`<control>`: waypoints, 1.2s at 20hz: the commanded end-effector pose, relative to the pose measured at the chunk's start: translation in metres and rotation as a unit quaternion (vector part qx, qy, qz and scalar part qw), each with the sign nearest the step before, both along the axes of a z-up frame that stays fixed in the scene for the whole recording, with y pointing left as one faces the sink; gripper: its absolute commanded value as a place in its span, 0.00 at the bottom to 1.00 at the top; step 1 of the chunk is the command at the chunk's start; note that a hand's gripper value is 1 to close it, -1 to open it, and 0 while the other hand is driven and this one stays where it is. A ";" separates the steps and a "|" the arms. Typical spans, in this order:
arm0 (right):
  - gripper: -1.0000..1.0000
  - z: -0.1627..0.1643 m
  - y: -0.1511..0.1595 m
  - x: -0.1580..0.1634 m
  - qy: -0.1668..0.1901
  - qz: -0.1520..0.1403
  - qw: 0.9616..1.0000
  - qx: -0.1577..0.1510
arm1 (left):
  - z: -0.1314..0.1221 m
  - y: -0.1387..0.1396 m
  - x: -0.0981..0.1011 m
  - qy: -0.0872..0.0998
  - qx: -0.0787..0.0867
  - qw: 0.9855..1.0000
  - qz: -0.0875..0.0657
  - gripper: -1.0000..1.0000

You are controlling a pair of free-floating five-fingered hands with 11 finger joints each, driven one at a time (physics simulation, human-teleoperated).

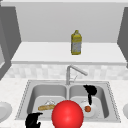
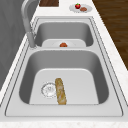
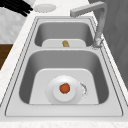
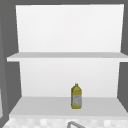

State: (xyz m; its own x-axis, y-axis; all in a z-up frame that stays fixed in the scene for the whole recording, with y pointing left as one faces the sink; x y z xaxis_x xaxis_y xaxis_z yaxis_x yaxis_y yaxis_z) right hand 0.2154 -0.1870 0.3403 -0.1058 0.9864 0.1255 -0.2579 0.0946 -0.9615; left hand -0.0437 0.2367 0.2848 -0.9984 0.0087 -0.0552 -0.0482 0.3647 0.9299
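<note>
While your right hand [image 1: 90, 91] hangs over the right basin of the sink [image 1: 25, 96], right of centre in the front view, one dark finger points down toward the white plate [image 1: 93, 112] on the basin floor. The rest of the fingers look loosely bunched and grip nothing. On that plate sits a small orange-red fruit [image 1: 87, 108], just below the fingertip; whether the two touch, you cannot tell from here.

Your left hand [image 1: 33, 120] shows at the lower left of the front view, over the sink's front rim, fingers curled and holding nothing.

In the left basin a bread stick [image 1: 46, 107] lies flat beside the drain [image 1: 50, 102]. A big red ball [image 1: 67, 115] fills the lower middle of the front view, in front of the divider. The faucet [image 1: 72, 72] rises behind the divider, its spout angled right. On the shelf [image 1: 37, 53] above stands a yellow bottle [image 1: 76, 43], upright.
</note>
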 end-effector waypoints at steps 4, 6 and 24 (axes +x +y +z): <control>0.00 0.000 0.013 0.038 -0.072 -0.028 0.997 -0.024 | 0.000 0.000 0.000 0.000 0.000 1.000 0.000 0.50; 0.00 -0.001 0.018 0.048 -0.095 -0.032 0.995 -0.020 | 0.000 0.000 0.000 0.000 0.000 1.000 0.000 0.50; 0.00 -0.035 0.058 0.183 -0.122 -0.002 0.993 -0.004 | 0.000 0.000 0.000 0.000 0.000 1.000 0.000 0.50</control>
